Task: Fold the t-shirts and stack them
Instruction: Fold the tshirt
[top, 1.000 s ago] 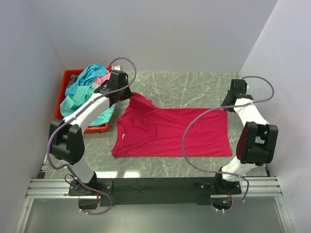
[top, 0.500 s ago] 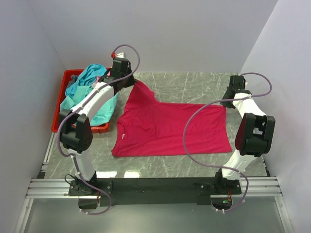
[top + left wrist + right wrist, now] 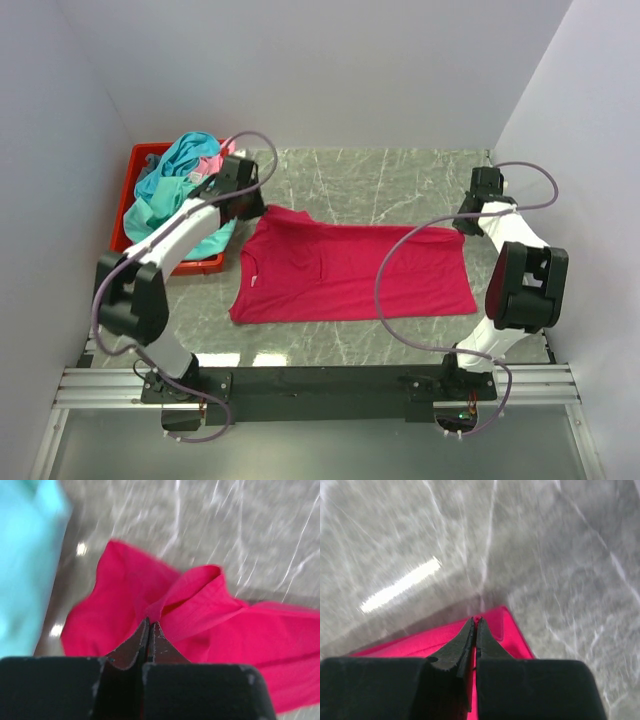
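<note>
1. Your left gripper (image 3: 149,627) is closed, its tips pinching a bunched fold of the magenta-red t-shirt (image 3: 350,275) at the garment's far-left part, near the sleeve.
2. Your right gripper (image 3: 475,625) is likewise clamped, pinching the far-right corner of the same shirt, close to the right edge of the surface (image 3: 400,180).
3. That shirt lies spread across the middle of the surface, collar toward the left edge and hem toward the right. Its near side is folded in over the body, and its far edge is held up off the surface by both grippers.
4. Done so far, as I judge it: one shirt is out and its folding has begun. A fold shows in it, but no stack has been started anywhere on the surface.
5. Left to do: finish folding this shirt, then take out, fold and stack the ones in the red bin (image 3: 140,160), which sits at the far-left corner of the surface.
6. Count of shirts in view: more than three. One is the magenta-red one on the surface; the teal t-shirt (image 3: 180,165) is heaped over the bin's rim; only a small patch of the light pink t-shirt (image 3: 212,160) shows beside the teal; blue and dark grey ones show in the bin too.
7. Whether more cloth hides under that heap, you cannot tell from these views.
8. Other counts: one bin, two grippers, both holding the same shirt.
</note>
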